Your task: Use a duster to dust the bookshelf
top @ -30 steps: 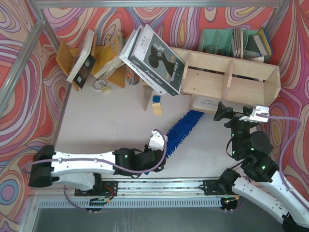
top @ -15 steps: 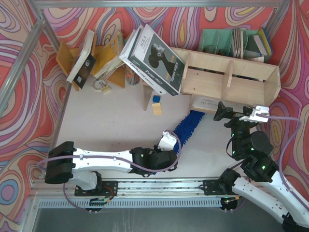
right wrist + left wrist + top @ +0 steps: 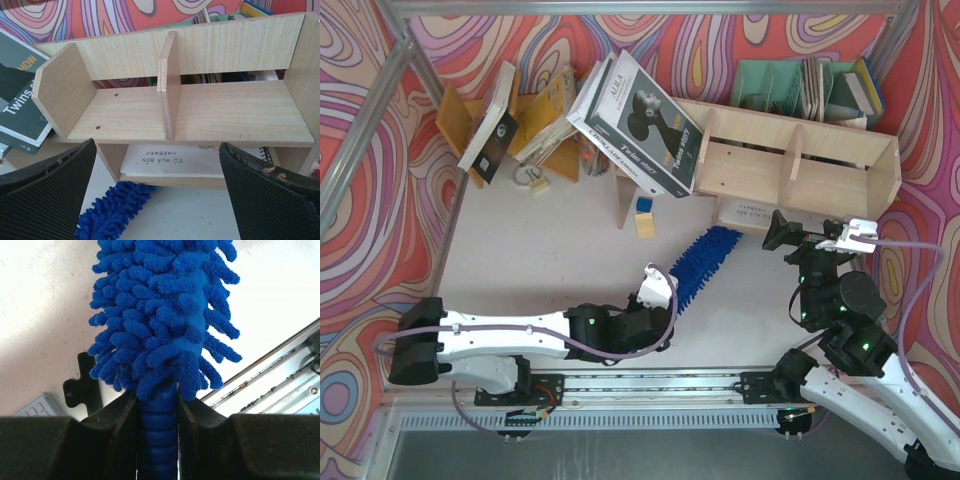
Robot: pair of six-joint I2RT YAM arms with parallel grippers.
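Blue fluffy duster [image 3: 705,262] lies slanted mid-frame in the top view on the white counter [image 3: 540,250], its tip just beside the plywood bookshelf [image 3: 800,165] at upper right. Left wrist view: the left end effector [image 3: 159,412] is clamped on the duster's ribbed handle. Right wrist view: the right end effector [image 3: 157,187] gapes wide, empty, facing the bookshelf.

The pale surface [image 3: 540,260] fills the middle of the overhead view. At its upper left stands a small orange-yellow book rack [image 3: 535,125] with books leaning in it. The plywood bookshelf [image 3: 820,165] stands at the upper right, with a green file organizer [image 3: 780,85] behind it and a large dark-covered book [image 3: 640,125] tilted at its left end. A small wooden block [image 3: 644,218] sits just below that book. The blue duster [image 3: 705,258] slants across the centre, its far end just before the bookshelf's lower tier.
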